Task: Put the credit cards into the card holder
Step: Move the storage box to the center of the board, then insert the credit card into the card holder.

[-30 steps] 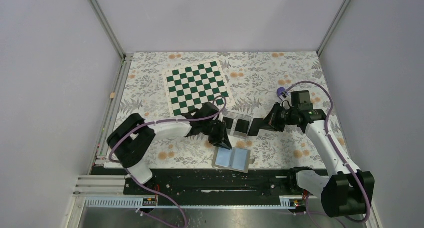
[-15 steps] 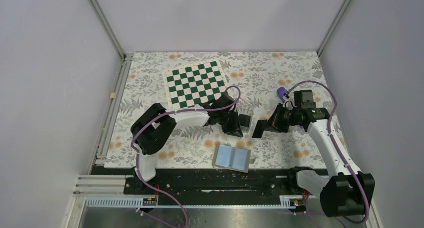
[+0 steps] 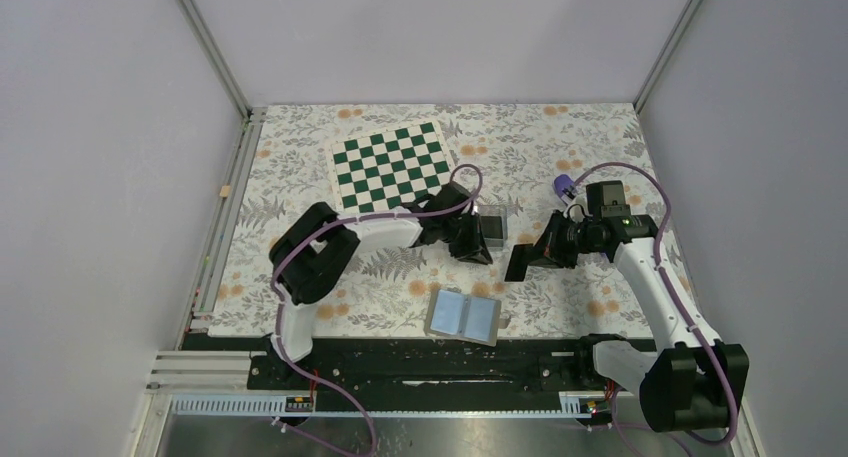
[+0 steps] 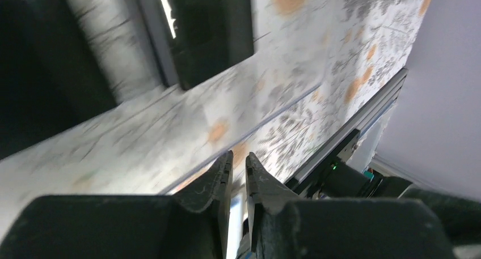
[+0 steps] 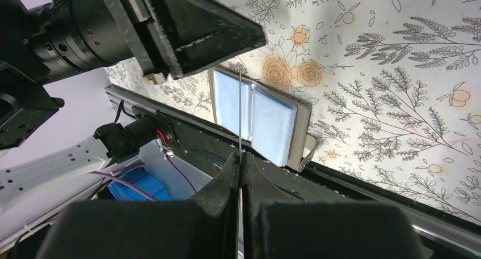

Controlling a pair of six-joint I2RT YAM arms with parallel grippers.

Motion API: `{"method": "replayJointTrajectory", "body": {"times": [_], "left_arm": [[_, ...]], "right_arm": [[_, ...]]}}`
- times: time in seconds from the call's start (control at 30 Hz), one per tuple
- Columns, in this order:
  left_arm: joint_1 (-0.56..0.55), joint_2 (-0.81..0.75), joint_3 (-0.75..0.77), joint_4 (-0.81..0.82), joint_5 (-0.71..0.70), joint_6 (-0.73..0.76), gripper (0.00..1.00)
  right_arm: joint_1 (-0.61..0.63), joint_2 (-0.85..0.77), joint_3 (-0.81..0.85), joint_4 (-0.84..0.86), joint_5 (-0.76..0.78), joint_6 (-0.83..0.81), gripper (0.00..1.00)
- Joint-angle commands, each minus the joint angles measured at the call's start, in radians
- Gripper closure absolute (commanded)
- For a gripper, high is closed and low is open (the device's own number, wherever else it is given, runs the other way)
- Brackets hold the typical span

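My right gripper is clamped tight on one card, which shows edge-on as a thin line in the right wrist view. In the top view the card hangs just right of centre. The clear box sits at centre, up and left of the card, near it but not touching.

The left gripper is against the clear box's near edge, its jaws drawn to a narrow slit. I cannot tell whether they pinch the clear wall or only rest beside it. The open wallet below centre is the card holder.

I judge the step in hand to be pushing the clear box back with the left gripper; next comes slotting this card into the wallet. To do it well, I would:

- turn the card parallel to a pocket before going down
- slide it in straight, so the front edge goes into the pocket rather than over it
- let go only once the edge is well inside

The holder is light and may skid, so the left arm should brace it.
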Motion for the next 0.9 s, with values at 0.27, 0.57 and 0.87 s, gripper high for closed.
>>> {"method": "replayJointTrajectory", "body": {"times": [0.27,0.57,0.87], "left_arm": [[0.172,-0.500,-0.522,0.016,0.039,0.044,0.82],[0.202,-0.670,-0.817,0.092,0.144,-0.094,0.81],[0.176,-0.600,-0.886,0.236,0.202,-0.206,0.80]], "right_arm": [[0.139,0.027,-0.040,0.092,-0.017,0.047,1.00],[0.280,0.036,-0.121,0.227,-0.004,0.166,1.00],[0.301,0.009,-0.194,0.250,0.004,0.181,1.00]]}}
